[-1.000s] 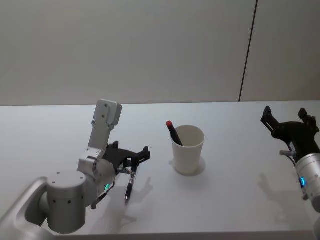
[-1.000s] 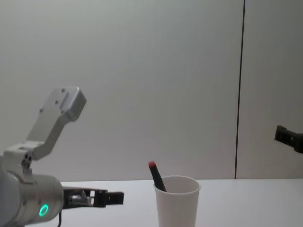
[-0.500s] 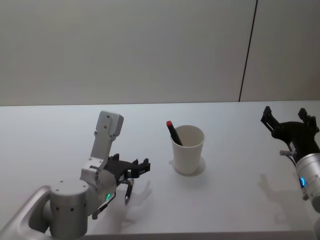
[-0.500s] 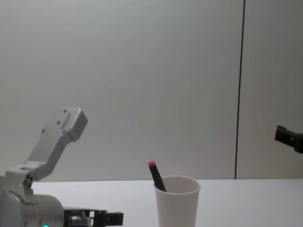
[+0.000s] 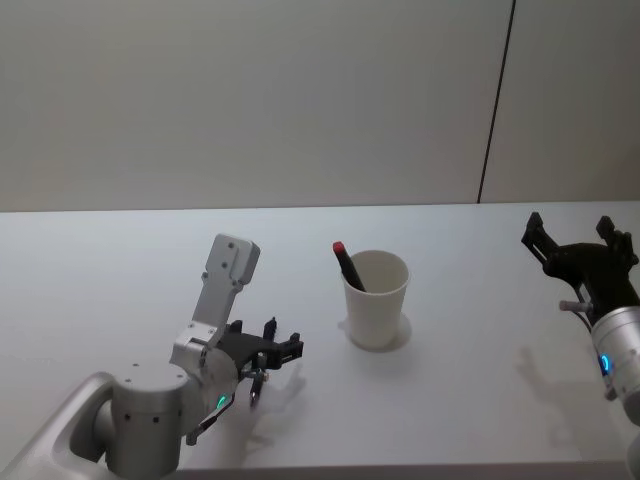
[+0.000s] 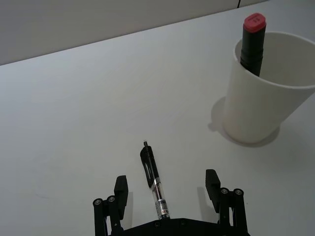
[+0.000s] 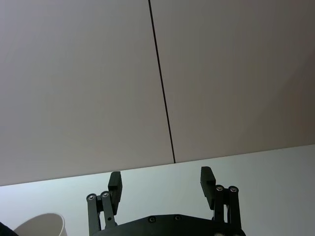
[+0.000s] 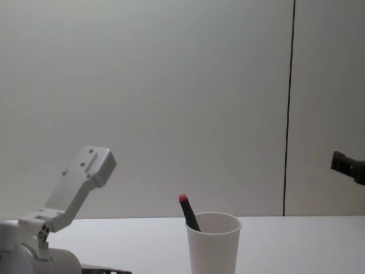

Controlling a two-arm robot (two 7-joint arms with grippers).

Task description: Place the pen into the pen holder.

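Note:
A black pen (image 6: 154,183) with a clear barrel lies flat on the white table (image 5: 450,400), left of the pen holder. My left gripper (image 6: 167,183) is low over the pen and open; the pen lies between its fingers, touching neither. From the head view the left gripper (image 5: 281,344) covers most of the pen (image 5: 254,392). The pen holder is a white paper cup (image 5: 376,300) (image 6: 258,103) (image 8: 213,248) standing upright. A black marker with a red cap (image 5: 346,264) (image 6: 252,42) (image 8: 186,210) leans inside it. My right gripper (image 5: 570,230) (image 7: 161,178) hangs open at the far right, holding nothing.
The table's front edge runs close below the left arm in the head view. A plain wall with a dark vertical seam (image 5: 495,100) stands behind the table. The cup's rim (image 7: 42,221) shows at a corner of the right wrist view.
My left arm has lowered and shifted slightly right, bringing the open gripper down around the pen. Pen, cup and right arm have stayed put.

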